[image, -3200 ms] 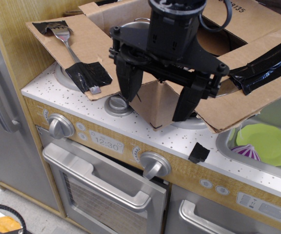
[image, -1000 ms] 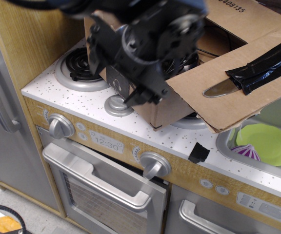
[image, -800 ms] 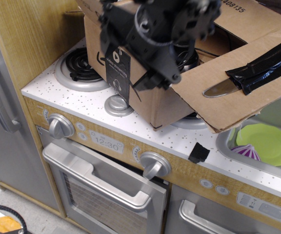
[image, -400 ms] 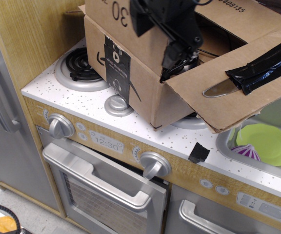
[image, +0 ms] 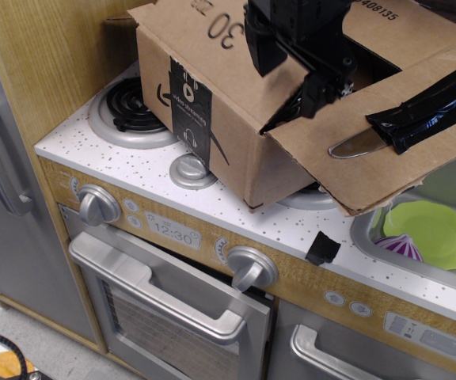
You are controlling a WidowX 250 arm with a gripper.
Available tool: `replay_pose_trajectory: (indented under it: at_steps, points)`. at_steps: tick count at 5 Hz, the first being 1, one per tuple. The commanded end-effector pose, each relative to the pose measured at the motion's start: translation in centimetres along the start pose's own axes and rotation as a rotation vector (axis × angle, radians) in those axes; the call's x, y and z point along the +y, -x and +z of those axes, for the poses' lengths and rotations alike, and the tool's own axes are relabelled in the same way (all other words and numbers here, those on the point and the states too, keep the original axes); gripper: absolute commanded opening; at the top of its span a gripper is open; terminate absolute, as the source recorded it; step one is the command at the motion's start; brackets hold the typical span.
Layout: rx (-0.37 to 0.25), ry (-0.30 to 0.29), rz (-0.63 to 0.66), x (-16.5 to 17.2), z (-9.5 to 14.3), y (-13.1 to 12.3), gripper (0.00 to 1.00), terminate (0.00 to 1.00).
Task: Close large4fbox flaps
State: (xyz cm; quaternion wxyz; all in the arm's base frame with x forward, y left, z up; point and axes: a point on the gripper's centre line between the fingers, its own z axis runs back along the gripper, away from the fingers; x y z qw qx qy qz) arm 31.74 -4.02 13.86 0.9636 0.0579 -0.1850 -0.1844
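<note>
The large4fbox (image: 212, 134) stands on the toy stove top, with its black label strip (image: 188, 99) on the near-left side. Its left flap (image: 204, 39), showing the "30" print, is folded over the opening, and its fork is hidden. The right flap (image: 339, 162) lies spread out over the sink with a knife (image: 362, 142) under black tape (image: 434, 103). The back flap (image: 402, 28) stands open. My black gripper (image: 291, 70) is at the folded flap's free edge, over the box opening. One finger (image: 262, 51) is on the flap and the jaws stand apart, empty.
A stove burner (image: 129, 107) lies left of the box. Two knobs (image: 97, 204) (image: 248, 269) and the oven handle (image: 172, 293) are on the front. The sink at right holds a green plate (image: 434, 233) and a purple item (image: 398, 245). A black tape scrap (image: 321, 249) lies on the counter.
The left flap with the fork was lying flat over the burner; it has been lifted and folded over the box. My gripper moved back and to the right along with it.
</note>
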Motion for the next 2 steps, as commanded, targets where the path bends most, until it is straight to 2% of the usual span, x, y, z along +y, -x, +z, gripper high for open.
replay_pose_trajectory:
  at_steps: [1,2]
  points:
    - [-0.039,0.061,0.006,0.51,-1.59,-0.65,1.00,0.00]
    - [0.010,0.123,0.031,0.47,-2.26,0.18,1.00,1.00]
